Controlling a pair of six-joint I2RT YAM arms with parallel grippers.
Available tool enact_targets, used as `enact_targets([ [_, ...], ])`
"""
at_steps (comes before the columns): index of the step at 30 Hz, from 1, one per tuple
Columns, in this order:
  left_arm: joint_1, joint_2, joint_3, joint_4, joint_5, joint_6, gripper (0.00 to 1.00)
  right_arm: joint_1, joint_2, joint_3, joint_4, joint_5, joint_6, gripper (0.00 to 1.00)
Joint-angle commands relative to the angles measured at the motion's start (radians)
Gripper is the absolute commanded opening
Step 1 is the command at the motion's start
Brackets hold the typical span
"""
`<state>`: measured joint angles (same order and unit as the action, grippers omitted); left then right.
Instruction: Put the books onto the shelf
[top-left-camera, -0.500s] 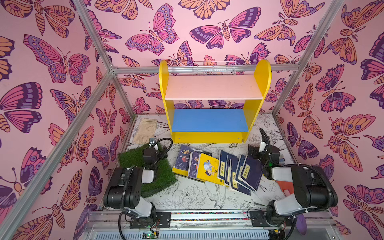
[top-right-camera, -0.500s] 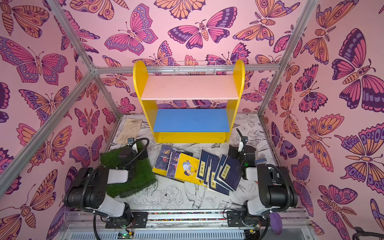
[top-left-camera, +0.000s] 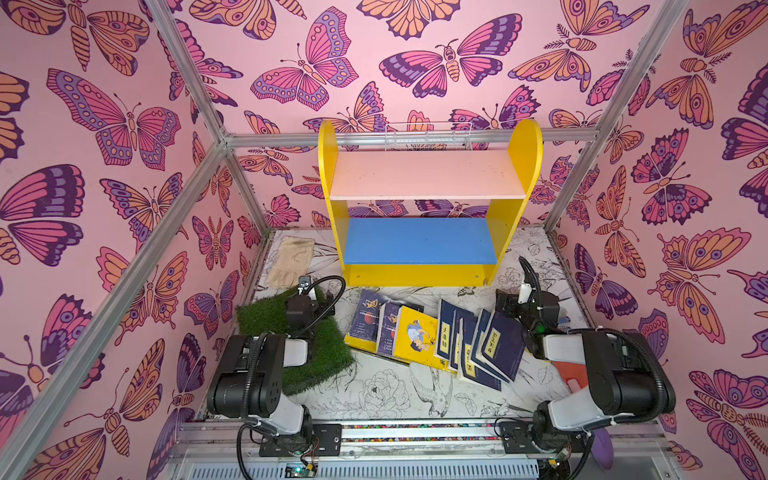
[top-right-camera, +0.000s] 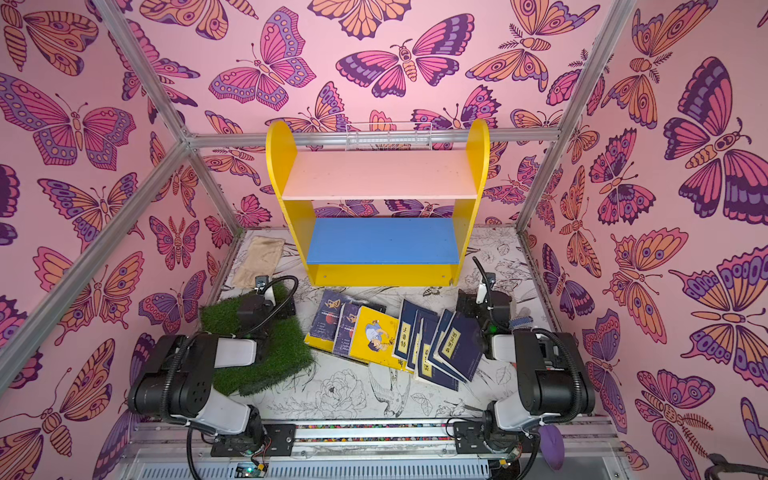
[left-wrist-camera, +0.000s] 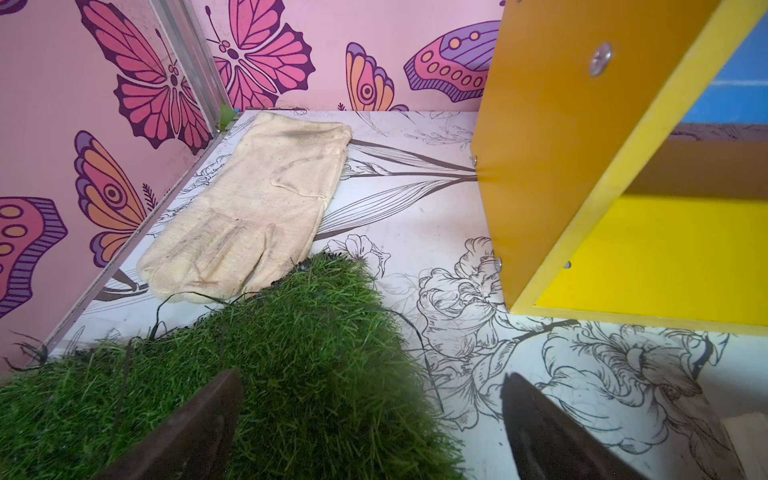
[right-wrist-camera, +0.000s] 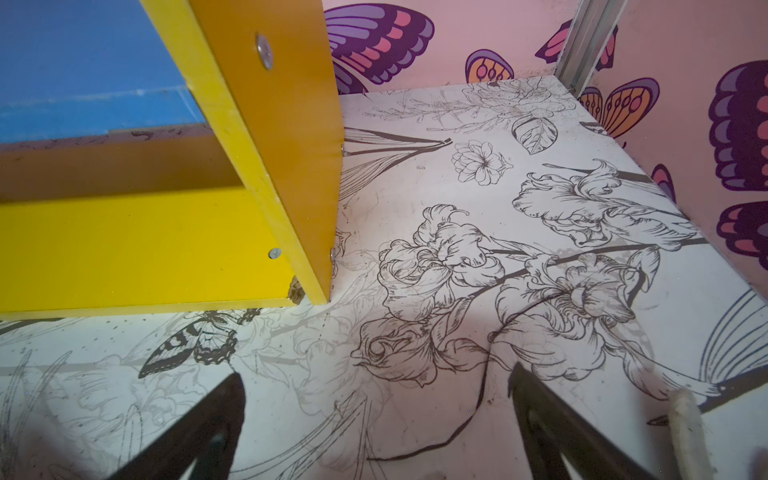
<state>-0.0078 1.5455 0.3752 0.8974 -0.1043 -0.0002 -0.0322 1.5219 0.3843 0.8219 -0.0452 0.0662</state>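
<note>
Several books lie fanned flat on the table in front of the shelf in both top views: dark blue ones with a portrait (top-left-camera: 368, 316), a bright yellow one (top-left-camera: 415, 334) and navy ones with yellow labels (top-left-camera: 498, 343) (top-right-camera: 453, 345). The shelf (top-left-camera: 330, 166) (top-right-camera: 280, 166) stands at the back with both boards bare. My left gripper (top-left-camera: 307, 297) (left-wrist-camera: 372, 374) hangs open over the turf, left of the books, holding nothing. Right of the books, my right gripper (top-left-camera: 509, 299) (right-wrist-camera: 376, 371) is open over bare table beside the shelf's side panel (right-wrist-camera: 282, 124).
A green turf square (top-left-camera: 291, 345) (left-wrist-camera: 291, 374) lies under the left arm, with a beige glove (top-left-camera: 291, 259) (left-wrist-camera: 257, 199) behind it. A white wire basket (top-left-camera: 428, 135) hangs behind the shelf. An orange-red item (top-left-camera: 571, 374) lies under the right arm. Butterfly walls close in on three sides.
</note>
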Motion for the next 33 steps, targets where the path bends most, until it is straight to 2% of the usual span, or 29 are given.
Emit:
enact_targets([
  [1, -0.003, 0.007, -0.013, 0.032, 0.002, 0.014, 0.99, -0.001, -0.006, 0.016, 0.006, 0.001, -0.011, 1.0],
  [33, -0.004, 0.007, -0.015, 0.033, 0.014, 0.02, 0.99, -0.001, -0.005, 0.016, 0.006, 0.002, -0.011, 1.0],
])
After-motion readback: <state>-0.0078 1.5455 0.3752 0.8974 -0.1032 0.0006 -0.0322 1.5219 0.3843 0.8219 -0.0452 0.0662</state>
